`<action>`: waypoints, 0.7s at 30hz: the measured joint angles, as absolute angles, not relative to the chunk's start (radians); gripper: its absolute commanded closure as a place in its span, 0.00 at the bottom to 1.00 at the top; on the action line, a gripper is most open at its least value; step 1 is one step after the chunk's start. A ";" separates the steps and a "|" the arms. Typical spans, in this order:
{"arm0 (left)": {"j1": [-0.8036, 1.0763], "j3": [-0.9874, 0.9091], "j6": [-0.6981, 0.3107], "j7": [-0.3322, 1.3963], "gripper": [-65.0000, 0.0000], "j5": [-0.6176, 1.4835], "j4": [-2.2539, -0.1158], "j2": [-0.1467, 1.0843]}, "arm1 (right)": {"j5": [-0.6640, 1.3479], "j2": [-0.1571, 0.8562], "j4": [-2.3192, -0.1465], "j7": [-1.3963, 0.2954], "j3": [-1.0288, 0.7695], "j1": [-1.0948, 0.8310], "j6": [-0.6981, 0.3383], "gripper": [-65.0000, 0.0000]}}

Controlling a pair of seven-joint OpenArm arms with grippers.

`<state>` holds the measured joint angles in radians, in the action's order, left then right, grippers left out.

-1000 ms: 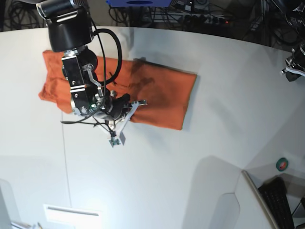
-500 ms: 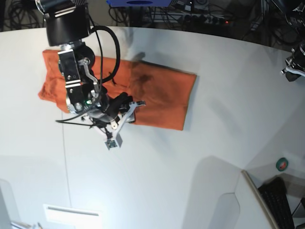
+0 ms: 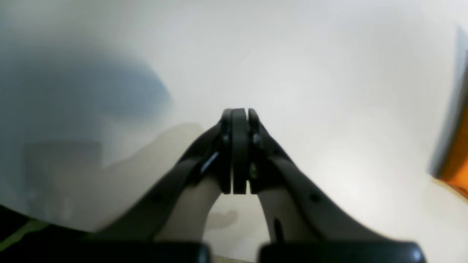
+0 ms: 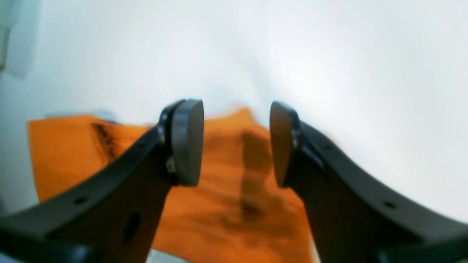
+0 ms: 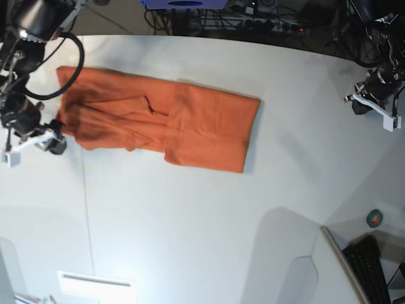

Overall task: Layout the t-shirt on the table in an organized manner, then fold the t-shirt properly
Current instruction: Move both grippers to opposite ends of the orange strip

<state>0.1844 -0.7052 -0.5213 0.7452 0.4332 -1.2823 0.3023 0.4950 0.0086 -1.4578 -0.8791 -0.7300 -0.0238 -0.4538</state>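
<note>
1. T-shirt [image 5: 190,123]: you had it lying folded into a long strip on the table [image 5: 209,221], far-left part (creases near the left end).
2. Right gripper [image 4: 237,142]: jaws apart, nothing betw. them, above the shirt's edge.
3. Left gripper [image 3: 237,151]: jaws pressed together, empty, well apart from the shirt.

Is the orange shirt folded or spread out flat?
Folded: the orange cloth t-shirt lies as a long narrow band, layers overlapping.
</note>
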 measured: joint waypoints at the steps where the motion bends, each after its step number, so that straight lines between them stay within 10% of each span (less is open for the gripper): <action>1: 0.179 -0.686 -0.523 0.745 1.00 0.437 -1.282 0.302 | 0.487 0.023 -1.421 -0.895 -0.770 -0.018 -0.451 0.56; 21: 0.075 -0.296 -0.422 0.569 1.00 0.448 -1.245 0.240 | 0.495 0.067 -1.124 -0.907 -0.902 -0.031 -0.674 0.57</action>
<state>0.0746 -0.2958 -0.4225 0.5690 0.4484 -1.2449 0.2398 0.4953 0.0673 -1.1240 -0.9073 -0.9016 -0.0315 -0.6743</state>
